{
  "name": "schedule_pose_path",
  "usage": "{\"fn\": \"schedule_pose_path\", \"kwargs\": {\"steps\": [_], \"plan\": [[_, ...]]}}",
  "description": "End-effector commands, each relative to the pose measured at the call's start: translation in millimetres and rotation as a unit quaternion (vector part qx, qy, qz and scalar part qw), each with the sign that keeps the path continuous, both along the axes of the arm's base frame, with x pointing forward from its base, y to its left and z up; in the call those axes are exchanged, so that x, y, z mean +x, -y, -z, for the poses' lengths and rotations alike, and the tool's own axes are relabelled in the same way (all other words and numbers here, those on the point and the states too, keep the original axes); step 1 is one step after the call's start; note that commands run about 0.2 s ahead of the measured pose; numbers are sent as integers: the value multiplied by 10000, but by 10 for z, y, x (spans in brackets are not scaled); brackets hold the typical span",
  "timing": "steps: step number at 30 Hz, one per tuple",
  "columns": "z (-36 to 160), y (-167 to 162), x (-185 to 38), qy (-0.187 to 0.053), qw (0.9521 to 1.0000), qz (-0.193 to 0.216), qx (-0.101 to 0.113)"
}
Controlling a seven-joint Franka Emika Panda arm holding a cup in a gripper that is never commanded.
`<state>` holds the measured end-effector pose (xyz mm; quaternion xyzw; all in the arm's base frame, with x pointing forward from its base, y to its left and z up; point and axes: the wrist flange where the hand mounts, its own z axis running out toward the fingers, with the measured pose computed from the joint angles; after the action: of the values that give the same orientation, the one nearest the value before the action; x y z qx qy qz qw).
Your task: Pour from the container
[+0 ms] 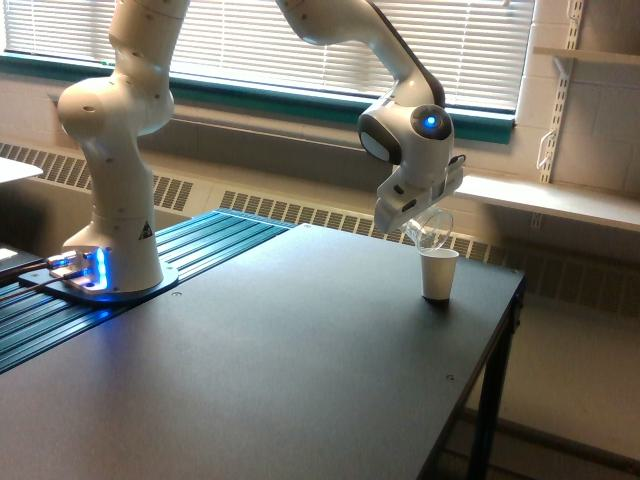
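1. Gripper (pixel 418 222) jaws are closed on the clear container (pixel 432 228), held tipped over, its mouth down toward five o'clock.
2. Whether anything remains inside the container cannot be told.
3. Directly beneath stands a white paper cup (pixel 439 274), upright; its contents are hidden.
4. Both sit near the dark table (pixel 280 370)'s far corner, at the exterior view's right.
5. Behind are window blinds (pixel 300 45); at nine o'clock, the arm's base (pixel 105 270) glows blue.

clear container (pixel 432 229) — white paper cup (pixel 438 274) | black table (pixel 300 350)
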<state>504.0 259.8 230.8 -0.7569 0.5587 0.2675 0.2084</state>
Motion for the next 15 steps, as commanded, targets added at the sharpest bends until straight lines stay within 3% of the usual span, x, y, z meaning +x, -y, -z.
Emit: {"fn": "schedule_pose_path", "kwargs": {"steps": [1, 5, 15], "plan": [[-100, -1, 90, 231, 9996, -49, -137], [-256, -18, 191, 507, 9979, -196, -345], [-297, 17, 95, 548, 9971, -143, -508]]}}
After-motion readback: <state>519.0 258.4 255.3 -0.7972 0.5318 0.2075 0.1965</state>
